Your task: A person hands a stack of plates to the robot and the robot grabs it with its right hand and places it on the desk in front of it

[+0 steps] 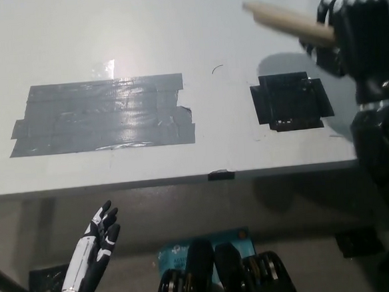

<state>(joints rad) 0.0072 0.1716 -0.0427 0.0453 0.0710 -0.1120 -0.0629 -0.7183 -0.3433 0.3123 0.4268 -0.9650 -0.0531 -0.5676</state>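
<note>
Head view shows you the right robot hand (355, 31) grasping a flat tan stack of plates (286, 20) above the smooth pale surface (173, 27); the left robot hand (95, 250) rests open, low.

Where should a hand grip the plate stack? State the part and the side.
Grip the rim at the right end, from the right: the plate stack shows edge-on as a thin tan slab tilted down to the right, so fingers must wrap over its edge. The right hand holds it just so, above the desk. The left hand rests open, low left.
</note>
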